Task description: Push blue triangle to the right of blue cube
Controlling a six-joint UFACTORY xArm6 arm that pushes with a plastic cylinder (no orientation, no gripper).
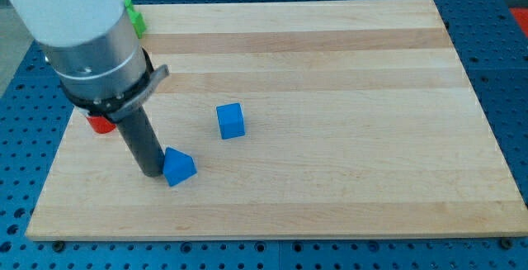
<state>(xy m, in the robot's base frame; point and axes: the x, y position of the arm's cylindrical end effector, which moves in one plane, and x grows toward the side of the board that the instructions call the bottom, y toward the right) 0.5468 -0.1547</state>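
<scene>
A red block [101, 124] sits near the left edge of the wooden board [330, 163], partly hidden. A green block [134, 16] peeks out near the board's top left corner. Its shape is hard to tell.

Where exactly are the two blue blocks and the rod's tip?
blue triangle [180, 168]: camera view, its front face.
blue cube [232, 121]: camera view, its front face.
my tip [149, 172]: camera view, the rod's lower end.

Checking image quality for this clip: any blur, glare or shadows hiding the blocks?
Camera view: even, soft lighting, no glare on the wooden board; blue triangle and blue cube sharp, with faint shadows; my tip clear; the arm's near housing hides parts of the green and red blocks.
</scene>
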